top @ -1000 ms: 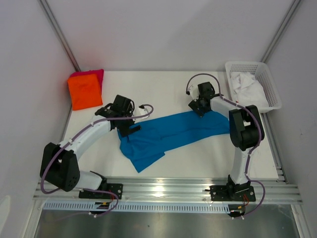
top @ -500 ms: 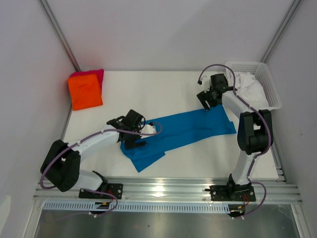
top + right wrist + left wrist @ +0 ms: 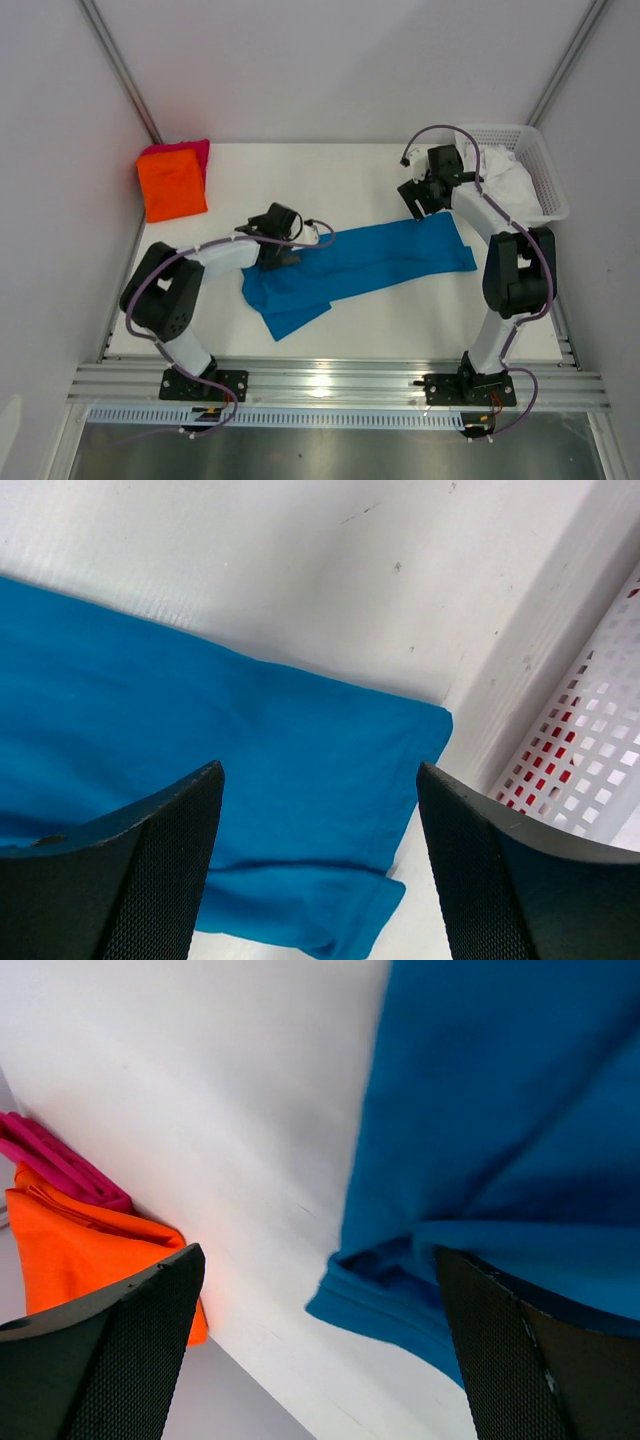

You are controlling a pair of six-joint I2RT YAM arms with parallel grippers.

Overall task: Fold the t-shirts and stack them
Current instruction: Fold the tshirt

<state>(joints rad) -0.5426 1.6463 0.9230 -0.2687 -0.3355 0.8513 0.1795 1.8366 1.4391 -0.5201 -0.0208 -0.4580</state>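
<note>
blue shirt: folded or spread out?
Partly folded. The blue t-shirt lies as a long doubled-over strip, with overlapping layers visible in both wrist views. It is not a compact bundle like the orange t-shirt.

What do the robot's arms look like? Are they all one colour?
No. Both the left arm and right arm have white tubes joined by chunky black joints, with thin purple cables looping alongside. Each gripper's fingers are black with a fine dotted mesh texture.
</note>
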